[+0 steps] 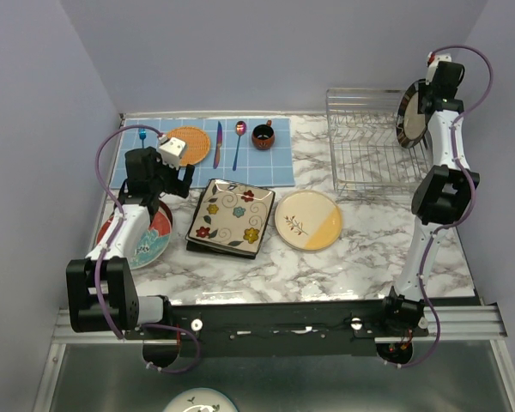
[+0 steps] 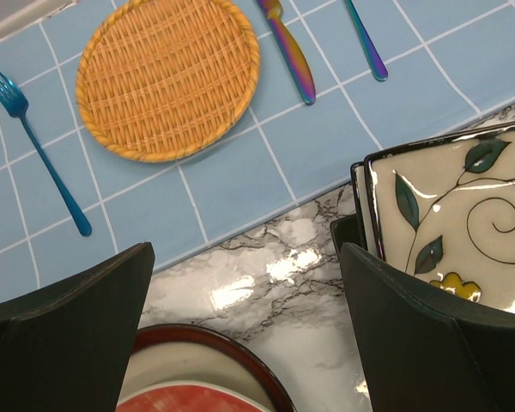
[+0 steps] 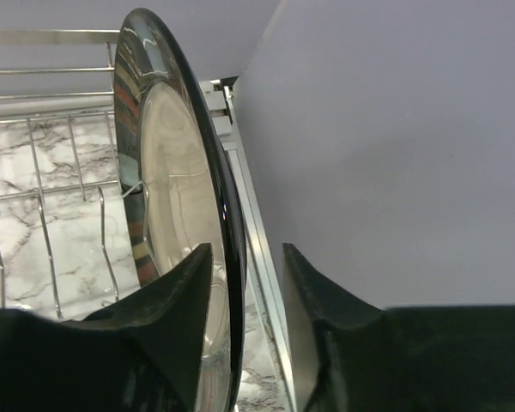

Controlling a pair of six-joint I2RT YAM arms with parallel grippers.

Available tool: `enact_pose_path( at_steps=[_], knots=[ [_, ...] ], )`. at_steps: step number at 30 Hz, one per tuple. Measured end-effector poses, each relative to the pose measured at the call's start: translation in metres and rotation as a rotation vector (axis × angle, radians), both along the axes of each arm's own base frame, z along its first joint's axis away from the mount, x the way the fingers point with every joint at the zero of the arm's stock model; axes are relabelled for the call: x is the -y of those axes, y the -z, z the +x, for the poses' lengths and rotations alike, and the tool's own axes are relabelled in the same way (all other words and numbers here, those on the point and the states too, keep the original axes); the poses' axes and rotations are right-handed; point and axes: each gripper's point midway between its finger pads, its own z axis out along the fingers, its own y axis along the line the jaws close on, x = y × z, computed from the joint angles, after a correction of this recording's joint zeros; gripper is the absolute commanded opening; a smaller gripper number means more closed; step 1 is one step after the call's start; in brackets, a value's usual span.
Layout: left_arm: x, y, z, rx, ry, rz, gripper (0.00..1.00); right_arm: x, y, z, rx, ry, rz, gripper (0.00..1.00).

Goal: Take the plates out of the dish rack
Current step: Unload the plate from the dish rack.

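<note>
Right fingers (image 3: 154,343) about half open, straddling the rim of a stripe-rimmed plate (image 3: 167,172). That plate stands on edge at the right end of the rack (image 1: 369,159). One finger is in front of the plate's face, contact unclear; the other shows a gap to the rim, so not clamped

Left fingers (image 2: 69,343) wide open, holding nothing, over bare tabletop (image 2: 275,300) between a red-rimmed plate (image 2: 180,365) and a flowered square plate (image 2: 463,206). Square plate lies flat on a dark plate (image 2: 359,193), mid tabletop. Cream round plate (image 1: 307,220) lies flat just right of them

Blue mat (image 1: 275,167) behind carries a fork (image 2: 43,154), woven mat (image 2: 167,77), knife (image 2: 287,51), spoon (image 1: 239,142) and cup (image 1: 263,136)
</note>
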Motion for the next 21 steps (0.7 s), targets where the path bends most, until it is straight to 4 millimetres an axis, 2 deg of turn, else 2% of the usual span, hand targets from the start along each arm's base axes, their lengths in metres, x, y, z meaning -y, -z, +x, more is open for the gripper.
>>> enact_pose_path(
  at_steps=[2, 7, 10, 11, 21],
  knots=[
    [-0.0001, -0.0012, 0.0006, 0.004, 0.001, 0.002, 0.99, -0.0001, -0.0002, 0.0002, 0.002, 0.0, 0.001, 0.33],
    [-0.0004, -0.0008, 0.0007, 0.004, 0.003, 0.007, 0.99, -0.0012, -0.0002, 0.0009, 0.004, -0.005, 0.005, 0.27],
    [-0.0005, -0.0006, 0.0006, 0.005, 0.005, 0.011, 0.99, -0.0022, 0.0, 0.0014, 0.005, -0.01, 0.009, 0.11],
    [-0.0006, -0.0006, 0.0007, 0.005, 0.006, 0.013, 0.99, -0.0031, 0.0001, 0.0018, 0.005, -0.015, 0.01, 0.01],
    [-0.001, 0.0018, -0.001, -0.004, 0.011, 0.021, 0.99, -0.0068, 0.0003, 0.0036, 0.016, -0.026, 0.037, 0.01]
  ],
)
